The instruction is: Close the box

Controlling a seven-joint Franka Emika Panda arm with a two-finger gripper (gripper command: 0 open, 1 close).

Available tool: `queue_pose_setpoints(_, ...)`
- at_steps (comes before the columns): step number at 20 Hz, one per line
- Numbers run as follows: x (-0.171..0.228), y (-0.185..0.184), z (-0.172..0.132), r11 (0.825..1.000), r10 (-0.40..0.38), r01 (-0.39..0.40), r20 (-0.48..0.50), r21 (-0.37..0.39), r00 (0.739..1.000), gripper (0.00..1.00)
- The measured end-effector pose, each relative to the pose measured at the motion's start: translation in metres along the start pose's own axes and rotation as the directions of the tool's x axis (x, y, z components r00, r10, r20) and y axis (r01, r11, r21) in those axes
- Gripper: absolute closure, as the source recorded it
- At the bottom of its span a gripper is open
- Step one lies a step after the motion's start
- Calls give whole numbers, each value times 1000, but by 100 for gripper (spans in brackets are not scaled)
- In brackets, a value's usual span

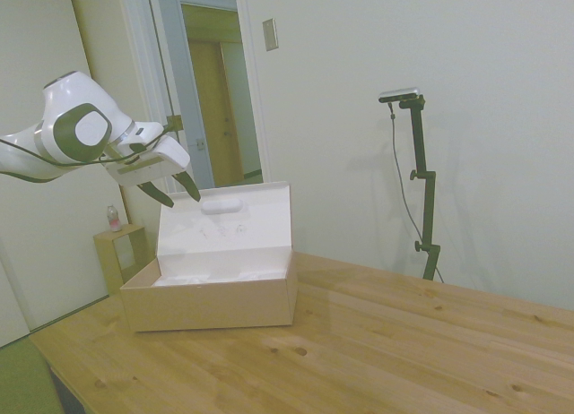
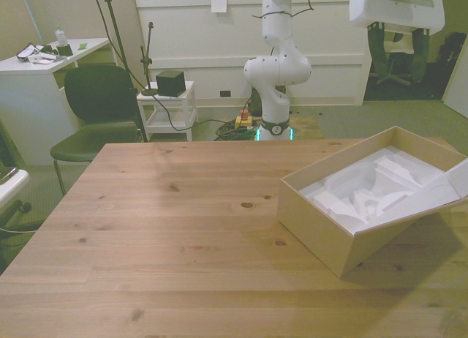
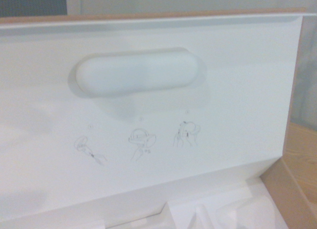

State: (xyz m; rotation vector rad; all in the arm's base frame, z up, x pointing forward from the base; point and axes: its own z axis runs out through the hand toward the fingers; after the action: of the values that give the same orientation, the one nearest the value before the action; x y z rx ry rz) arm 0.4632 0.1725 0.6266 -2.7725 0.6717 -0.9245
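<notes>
Box sits open at the end of the wooden table, toward the front view's right, its lid standing nearly upright. The gripper, fingers parted and holding nothing, hangs at the lid's top corner, apart from it. A push too low or off-centre could slide the light box instead of folding the lid. Beyond the table are a doorway, pale walls, a small wooden shelf and, in the front view, a desk chair.

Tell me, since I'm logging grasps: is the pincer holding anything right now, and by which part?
Nothing is held. The pincer is open in the air by the upright lid of the large tan cardboard box, its fingers empty.
</notes>
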Motion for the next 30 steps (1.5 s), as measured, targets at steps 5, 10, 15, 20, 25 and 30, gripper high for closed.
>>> queue_pose_setpoints(5,9,-30,-1,999,-9,9,-11,32,1000,0)
queue_pose_setpoints(10,21,-53,1,999,-22,24,-45,41,999,0)
queue_pose_setpoints(15,39,-73,11,998,-38,41,-66,49,997,0)
queue_pose_setpoints(20,59,-87,30,998,-45,47,-65,42,997,0)
queue_pose_setpoints(25,68,-108,47,997,-66,68,-55,32,996,0)
queue_pose_setpoints(30,70,-131,72,996,-88,89,-43,16,995,0)
